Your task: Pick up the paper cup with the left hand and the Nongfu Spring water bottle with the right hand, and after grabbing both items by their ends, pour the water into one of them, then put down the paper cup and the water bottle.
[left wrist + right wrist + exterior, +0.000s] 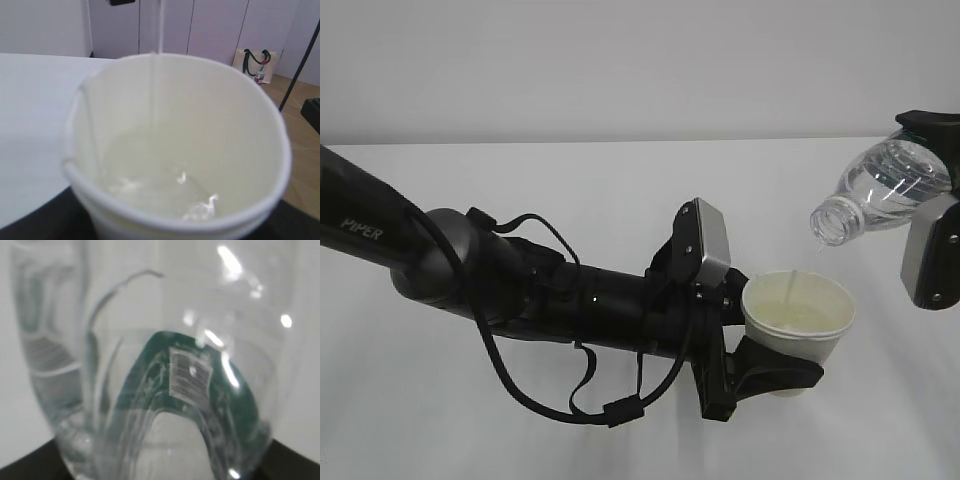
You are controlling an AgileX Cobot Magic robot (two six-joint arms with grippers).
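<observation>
Paper cup: we are seeing the paper cup (798, 318) held upright above the white surface (620, 200), at the right of centre in the exterior view; its rolled rim is facing up and its pale inside is partly filled.

Water: we are watching a thin stream of the water (790, 290) falling from the bottle mouth into the cup; in the left wrist view the stream (161, 30) is coming down past the far rim and the pooled liquid is glinting at the bottom.

Bottle: we are noting the Nongfu Spring water bottle (880, 190) tilted with its capless neck pointing down and left, its mouth just above and to the right of the cup rim, not touching it. The right wrist view is looking through the clear ribbed body (150, 365), with the dark green label and a barcode patch showing through it.

Left hand: we are seeing the left hand (760, 365) clamped around the lower part of the cup, its black fingers wrapping the tapered wall near the base.

Right hand: we are seeing the right hand (930, 200) at the right edge of the exterior view, gripping the bottle at its base end.

Backdrop: we are noting a bag (257, 65) standing against the far wall in the left wrist view.
</observation>
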